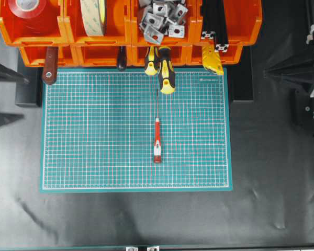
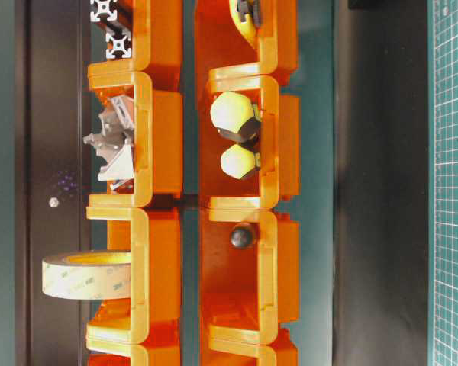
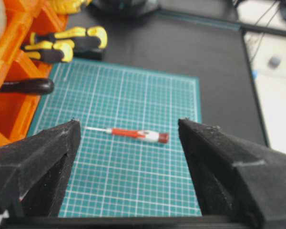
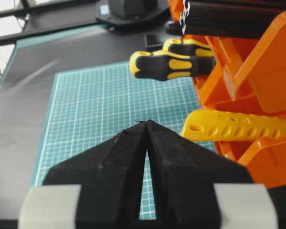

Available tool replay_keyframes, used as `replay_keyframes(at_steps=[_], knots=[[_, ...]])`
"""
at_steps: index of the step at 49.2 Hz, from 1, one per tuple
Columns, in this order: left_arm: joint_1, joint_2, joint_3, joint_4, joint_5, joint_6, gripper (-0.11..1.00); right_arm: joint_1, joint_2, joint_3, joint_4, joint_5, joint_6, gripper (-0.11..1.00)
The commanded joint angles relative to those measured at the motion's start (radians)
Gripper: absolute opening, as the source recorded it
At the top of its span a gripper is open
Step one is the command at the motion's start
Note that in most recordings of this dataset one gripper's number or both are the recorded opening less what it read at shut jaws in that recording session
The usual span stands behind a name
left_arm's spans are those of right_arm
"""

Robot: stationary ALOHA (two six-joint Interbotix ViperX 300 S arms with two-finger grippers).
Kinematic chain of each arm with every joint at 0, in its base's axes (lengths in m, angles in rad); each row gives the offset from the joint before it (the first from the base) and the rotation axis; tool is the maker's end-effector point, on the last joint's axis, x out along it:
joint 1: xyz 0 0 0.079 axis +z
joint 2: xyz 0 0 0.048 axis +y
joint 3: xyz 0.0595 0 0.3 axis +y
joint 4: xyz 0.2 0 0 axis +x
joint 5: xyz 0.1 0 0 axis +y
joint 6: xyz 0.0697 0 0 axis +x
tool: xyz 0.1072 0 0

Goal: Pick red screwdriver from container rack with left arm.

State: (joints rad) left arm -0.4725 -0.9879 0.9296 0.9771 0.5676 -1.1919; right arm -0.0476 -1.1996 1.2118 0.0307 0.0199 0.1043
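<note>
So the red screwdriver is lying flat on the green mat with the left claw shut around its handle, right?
Not quite. The red screwdriver does lie flat on the green mat, but the left claw is open and not touching it; the left wrist view shows its jaws spread wide with the screwdriver lying free beyond them.

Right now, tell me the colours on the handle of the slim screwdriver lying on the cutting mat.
Red screwdriver: red handle with a white band near its end; clearest in the overhead view.

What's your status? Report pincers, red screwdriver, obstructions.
Left pincer open, empty. Right pincer shut, empty. Red screwdriver flat on the cutting mat, outside the container rack. Nothing around it.
</note>
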Motion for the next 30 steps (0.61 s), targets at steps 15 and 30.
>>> replay_keyframes(at_steps=[15, 30], knots=[[0.008, -0.184, 0.075, 0.003, -0.008, 0.066, 0.79, -0.003, -0.025, -0.031, 0.002, -0.011, 0.003, -0.01], [0.072, -0.187, 0.075, 0.005, -0.032, 0.181, 0.79, -0.003, -0.028, -0.023, 0.000, -0.015, -0.006, -0.01]])
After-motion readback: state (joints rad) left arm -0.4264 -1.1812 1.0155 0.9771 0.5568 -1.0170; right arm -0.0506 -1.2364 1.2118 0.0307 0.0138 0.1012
